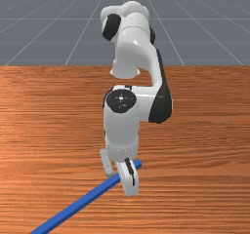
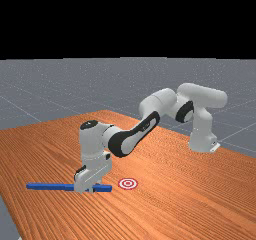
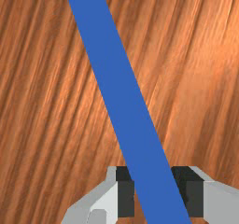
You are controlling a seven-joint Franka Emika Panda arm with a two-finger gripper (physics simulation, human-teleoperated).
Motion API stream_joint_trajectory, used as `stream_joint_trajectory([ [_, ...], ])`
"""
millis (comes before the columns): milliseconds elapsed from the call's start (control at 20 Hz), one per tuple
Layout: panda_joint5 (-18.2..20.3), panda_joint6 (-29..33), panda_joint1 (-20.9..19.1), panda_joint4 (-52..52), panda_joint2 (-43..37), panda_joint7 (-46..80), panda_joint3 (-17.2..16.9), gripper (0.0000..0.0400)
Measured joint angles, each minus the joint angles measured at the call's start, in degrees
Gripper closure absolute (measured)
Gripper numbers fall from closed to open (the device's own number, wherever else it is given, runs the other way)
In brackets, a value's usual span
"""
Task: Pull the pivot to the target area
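Observation:
In the front view my gripper (image 1: pixel 116 175) straddles the blue bar (image 1: pixel 78 204) a little short of its upper end. The far view has the gripper (image 2: pixel 87 189) low at the table, around the bar (image 2: pixel 50 187) near its right end. Just right of that end lies the red-and-white ring target (image 2: pixel 128 183), apart from the bar. In the wrist view the bar (image 3: pixel 121 92) runs slantwise between the fingers of the gripper (image 3: pixel 160 192); each dark pad meets one side of it, so the gripper is shut on the bar.
The wooden table (image 1: pixel 205 130) spreads around the bar. Its near edge runs along the far view's lower left, beyond the bar's left end. My arm reaches over the table from its base (image 2: pixel 202 139) at the far view's right.

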Motion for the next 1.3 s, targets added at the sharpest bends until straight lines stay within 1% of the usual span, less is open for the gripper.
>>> stream_joint_trajectory([
  [50, -0.90, -0.80, -0.06, 1.36, 0.60, -5.02, 0.59, 0.0293],
  [100, -1.32, -1.19, 0.23, 2.09, 0.97, -6.78, 0.92, 0.0298],
  [150, -2.48, -1.66, 0.37, 3.12, 1.43, -13.46, 1.65, 0.0300],
  [200, -2.76, -1.81, 0.74, 3.49, 1.64, -14.76, 1.88, 0.0298],
  [300, -2.74, -2.48, 1.49, 5.06, 2.47, -12.52, 2.00, 0.0302],
  [350, -2.04, 1.90, 3.90, -5.11, -2.33, -13.99, 1.46, 0.0304],
  [400, -1.82, 5.42, 5.64, -13.07, -6.36, -15.97, 1.27, 0.0305],
  [500, -1.66, 10.92, 8.27, -25.20, -12.65, -19.16, 1.03, 0.0305],
  [600, -1.59, 14.11, 9.76, -32.16, -16.27, -20.93, 0.94, 0.0305],
  [650, -2.79, 15.34, 11.04, -34.67, -17.34, -21.14, 0.01, 0.0305],
  [700, -2.80, 16.33, 11.61, -36.81, -18.40, -21.28, -0.14, 0.0305],
  [750, -1.37, 16.10, 11.36, -36.69, -18.50, -19.75, 0.50, 0.0304],
  [950, -1.07, 15.03, 14.43, -34.54, -17.35, -13.35, 0.52, 0.0305],
  [1100, -1.49, 14.14, 16.51, -32.34, -16.29, -11.66, 1.17, 0.0305],
  [1150, -1.33, 15.35, 16.88, -34.61, -17.53, -13.73, 1.80, 0.0305],
  [1200, -1.83, 13.91, 17.27, -34.76, -17.72, -13.29, 1.58, 0.0305],
  [1250, -2.65, 16.70, 18.98, -38.28, -19.16, -12.45, 0.40, 0.0305],
  [1300, -2.01, 18.29, 18.65, -41.06, -20.81, -15.62, 1.53, 0.0305],
])
